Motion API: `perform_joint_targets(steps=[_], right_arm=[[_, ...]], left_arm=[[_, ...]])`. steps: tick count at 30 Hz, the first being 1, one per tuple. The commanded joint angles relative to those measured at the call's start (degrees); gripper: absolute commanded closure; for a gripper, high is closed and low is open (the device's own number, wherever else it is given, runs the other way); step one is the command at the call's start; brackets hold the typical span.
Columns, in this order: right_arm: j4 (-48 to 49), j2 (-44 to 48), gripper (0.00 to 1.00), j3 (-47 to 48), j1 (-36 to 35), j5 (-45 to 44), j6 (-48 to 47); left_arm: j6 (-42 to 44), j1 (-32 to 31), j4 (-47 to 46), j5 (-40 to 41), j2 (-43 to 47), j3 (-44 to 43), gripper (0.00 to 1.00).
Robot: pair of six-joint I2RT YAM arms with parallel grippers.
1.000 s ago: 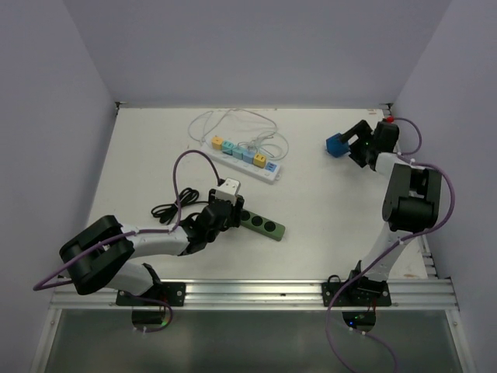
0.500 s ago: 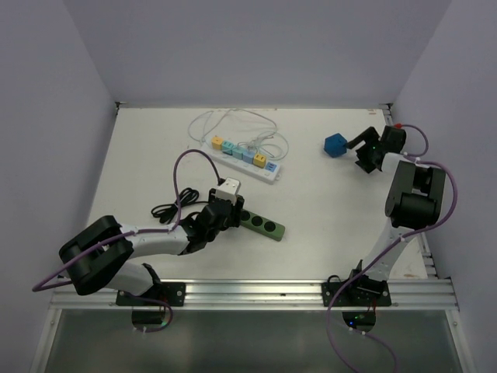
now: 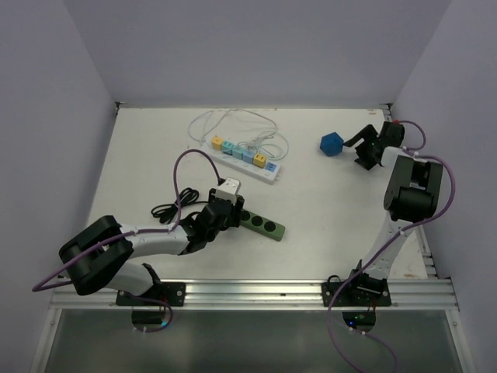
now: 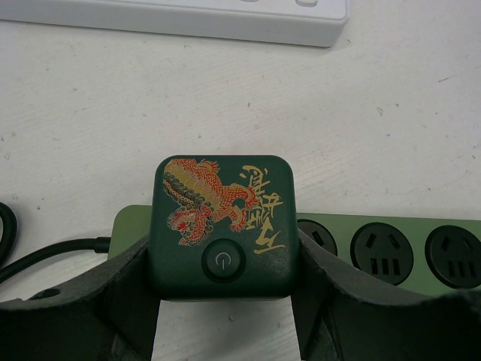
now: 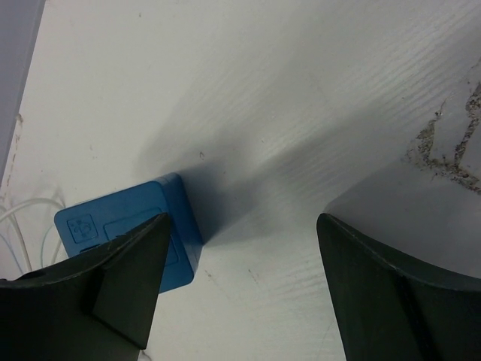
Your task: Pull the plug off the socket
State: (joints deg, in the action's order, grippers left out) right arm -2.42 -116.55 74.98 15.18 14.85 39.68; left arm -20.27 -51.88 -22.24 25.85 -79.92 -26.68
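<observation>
Table (image 3: 334, 210): grn strip (image 3: 264, 224), wht strip (image 3: 247, 161), blue cube (image 3: 331, 144).

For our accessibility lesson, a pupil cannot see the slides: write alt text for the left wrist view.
The fingers of the left gripper clamp a dark green plug with a red-and-gold dragon, seated in a green power strip. A white power strip lies beyond on the table.
</observation>
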Motion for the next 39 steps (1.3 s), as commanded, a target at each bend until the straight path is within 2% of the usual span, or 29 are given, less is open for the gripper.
perform_joint_targets(steps=[1, 3, 6, 7, 14, 16, 19, 26, 29, 31, 35, 39], right_arm=[[-3.2, 2.6, 0.18, -0.3, -0.7, -0.9, -2.8], [-2.6, 5.4, 0.17, -1.7, -0.9, -0.8, -2.7], [-1.5, 13.7, 0.17, -6.2, -1.8, -1.1, -2.8], [-0.9, 19.3, 0.17, -9.6, -2.3, -1.8, -2.9], [1.6, 43.8, 0.15, -26.9, -12.9, -4.3, -6.0], [3.8, 47.5, 0.15, -31.9, -14.6, -2.7, -6.8], [10.3, 53.6, 0.16, -38.3, -20.7, 3.2, -9.7], [17.0, 55.3, 0.16, -46.2, -41.6, 9.0, -22.8], [16.1, 53.5, 0.15, -46.4, -51.7, 5.6, -30.8], [15.5, 51.2, 0.14, -45.5, -56.9, 2.3, -32.3], [17.0, 47.5, 0.14, -44.1, -61.5, 1.1, -35.2], [13.4, 45.0, 0.14, -41.1, -65.6, -5.3, -39.0]], left_arm=[[-1.4, -0.2, 2.3, -4.0, 0.0, -0.6, 1.0], [-1.2, -0.2, 2.7, -4.1, 0.0, -1.4, 1.0], [-0.9, -0.2, 3.3, -4.1, 0.6, -2.3, 1.0], [-0.6, -0.2, 3.5, -4.0, 0.7, -2.7, 1.0], [-0.2, 0.8, 5.1, -3.7, 3.3, -4.1, 1.0], [-0.1, 1.7, 5.6, -3.6, 3.8, -4.5, 1.0], [0.1, 2.5, 6.3, -4.1, 5.5, -4.8, 1.0], [0.0, 5.0, 8.4, -6.2, 11.4, -4.8, 1.0], [0.1, 5.5, 9.2, -7.8, 13.5, -4.7, 1.0], [0.1, 5.5, 9.8, -8.0, 14.9, -4.8, 1.0], [0.2, 5.5, 11.2, -8.3, 16.6, -4.9, 1.0], [0.0, 5.5, 12.5, -9.2, 18.9, -5.2, 1.0]])
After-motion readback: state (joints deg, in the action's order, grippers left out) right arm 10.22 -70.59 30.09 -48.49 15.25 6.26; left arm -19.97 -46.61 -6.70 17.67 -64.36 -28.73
